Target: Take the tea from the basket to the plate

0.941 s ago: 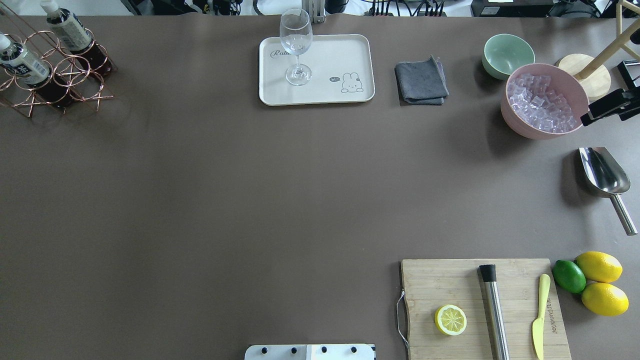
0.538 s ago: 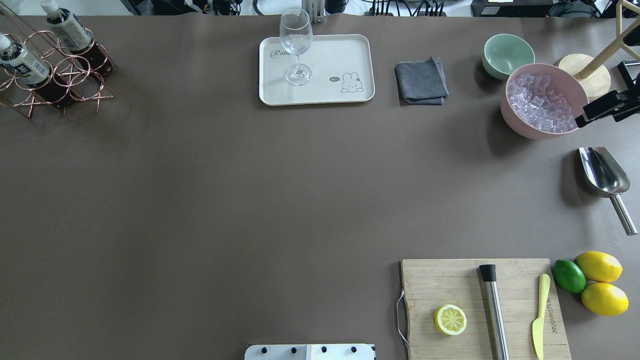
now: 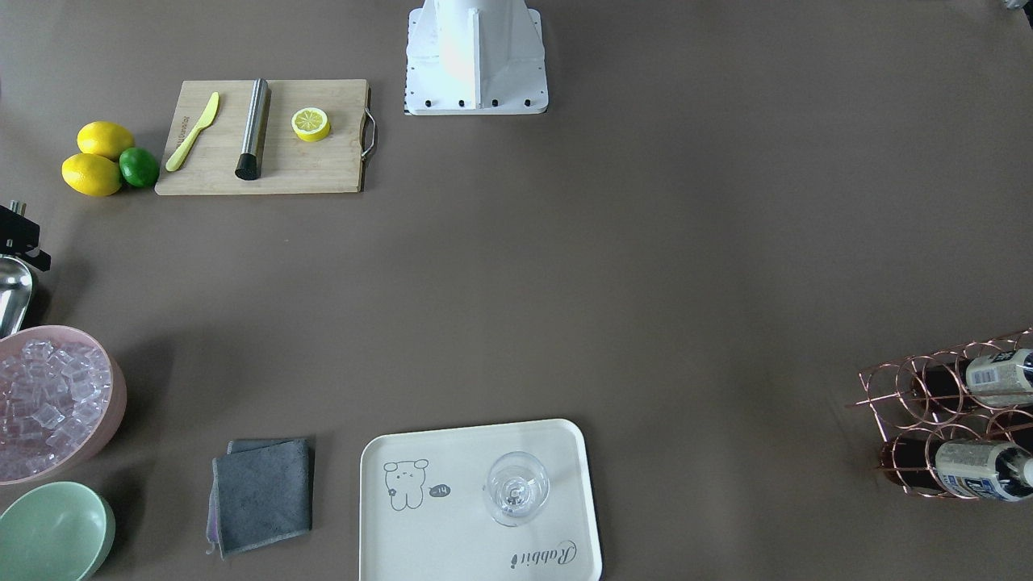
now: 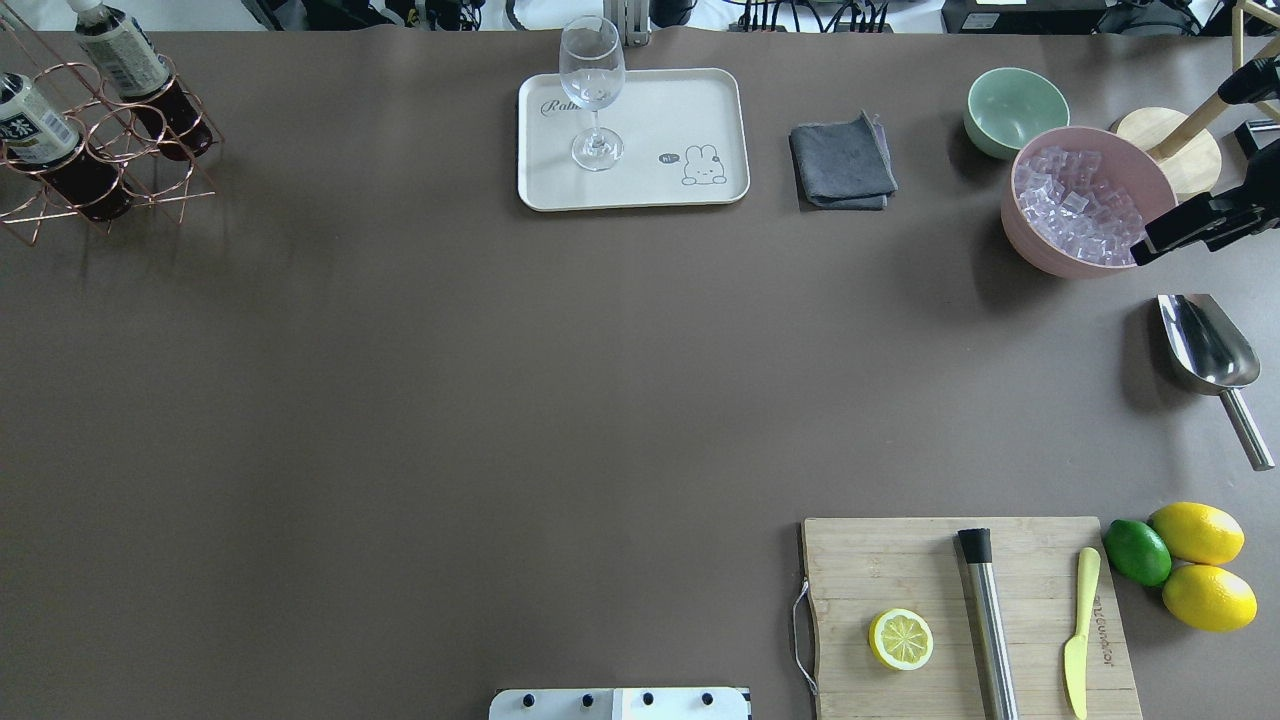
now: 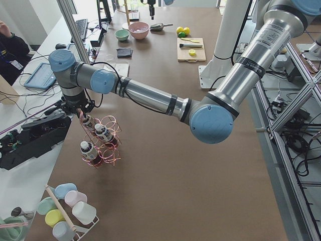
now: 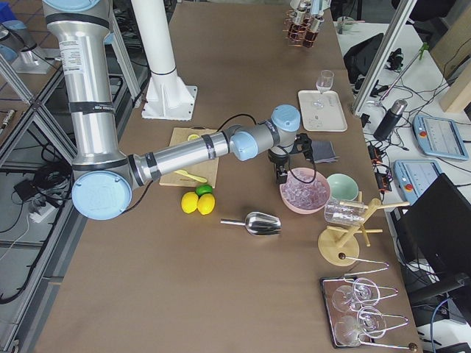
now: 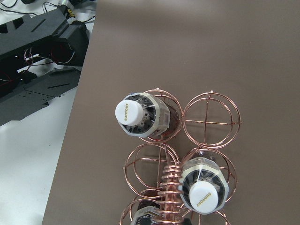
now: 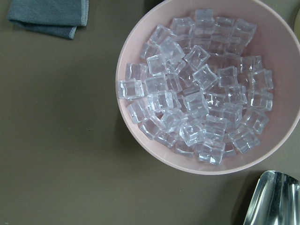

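Tea (image 3: 997, 378) not out yet. Front view: bottles lean in the rings of the basket (image 3: 940, 415) at the counter's far-left corner (robot's sides). The plate (image 3: 452, 532) sits at mid far edge, well apart, carrying only a wine glass (image 3: 516, 488). A sliver of the right jaws shows at the counter's right end; opening unreadable.

Overhead: two bottles visible in the rings. The left jaws are out of shot. The right jaws hang over the rim of the ice bowl (image 4: 1020, 240) near the far-right corner. Nothing in them that I can see, and I can't tell how far open they are.

Left side view: left arm (image 5: 150, 98) reaches out to the basket corner, wrist right above the basket's handle. The jaws are closed on the handle's wire.

Right side view: right arm (image 6: 191, 151) is at the ice bowl, far from the job.

Left wrist cam: looks straight down on two white caps, with a third bottle cut off at the bottom. The handle coil (image 7: 171, 187) stands between them. No fingers in frame.

Right wrist cam: ice cubes, plus the scoop (image 8: 276, 197) in one corner.

My read: step one, handle gripped, left arm's job. Next:
- keep hold of the coil handle
- lift the basket by it
- move the whole basket, bottles in it, toward the middle of the counter
- then take out a bottle and set it down on a bare part of the plate, beside the glass
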